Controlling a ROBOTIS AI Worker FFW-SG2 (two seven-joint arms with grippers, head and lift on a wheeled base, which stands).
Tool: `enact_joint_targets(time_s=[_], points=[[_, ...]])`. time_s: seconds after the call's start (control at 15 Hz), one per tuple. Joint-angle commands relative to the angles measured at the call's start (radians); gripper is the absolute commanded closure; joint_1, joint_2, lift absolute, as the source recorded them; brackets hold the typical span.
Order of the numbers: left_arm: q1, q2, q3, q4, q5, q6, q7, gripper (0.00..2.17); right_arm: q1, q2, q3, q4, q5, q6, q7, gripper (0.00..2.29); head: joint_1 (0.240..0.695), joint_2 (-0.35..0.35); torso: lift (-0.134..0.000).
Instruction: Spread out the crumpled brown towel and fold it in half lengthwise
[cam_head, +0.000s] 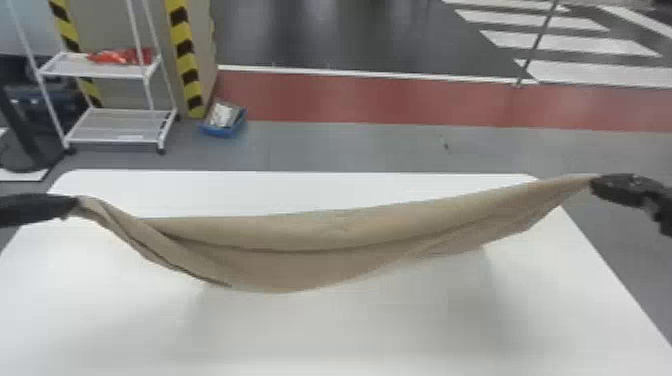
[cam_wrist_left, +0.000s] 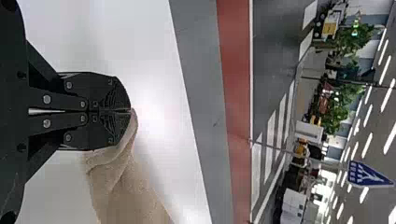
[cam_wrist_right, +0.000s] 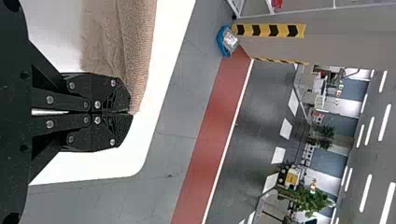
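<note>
Brown towel (cam_head: 310, 267) sags over the worktop (cam_head: 300, 335), its ends pinched by your left fingers (cam_wrist_left: 109, 97) at nine o'clock and right fingers (cam_wrist_right: 111, 133) at three, probably so tension opens the creases.

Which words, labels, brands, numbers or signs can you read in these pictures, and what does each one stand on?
None can be read as text.
Blue sign: white marking, too small and blurred to make out.
Striped tape: yellow and black bands, no lettering to be seen.
White floor bars: painted stripes, not letters.
Brown towel: no print visible.
</note>
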Motion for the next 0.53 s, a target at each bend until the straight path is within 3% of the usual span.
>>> enact_joint_targets(time_s=[0.0, 0.13, 0.27, 0.33, 0.47], points=[[0.023, 0.044, 0.045, -0.11, -0.013, 0.133, -0.076, 1.23, 0.068, 0.001, -0.088, -0.063, -0.054, 0.016, 0.014, 1.63, 0.67, -0.13, -0.124], [-0.027, 0.071, 0.041, -0.116, -0.028, 0.185, -0.082, 1.23, 0.027, -0.01, -0.11, -0.05, -0.071, 0.056, 0.017, 1.63, 0.678, -0.143, -0.124], [-0.124, 0.064, -0.043, -0.059, -0.065, 0.225, -0.074, 1.23, -0.012, -0.023, -0.074, -0.001, -0.062, 0.111, 0.016, 1.63, 0.66, -0.149, -0.124], [-0.168, 0.051, -0.117, 0.007, -0.09, 0.225, -0.056, 1.23, -0.03, -0.022, -0.021, 0.036, -0.025, 0.108, 0.007, 1.63, 0.649, -0.152, -0.124], [-0.222, -0.002, -0.245, 0.179, -0.157, 0.185, 0.002, 1.23, -0.064, -0.013, 0.084, 0.131, 0.049, 0.105, -0.009, 1.63, 0.637, -0.16, -0.124]])
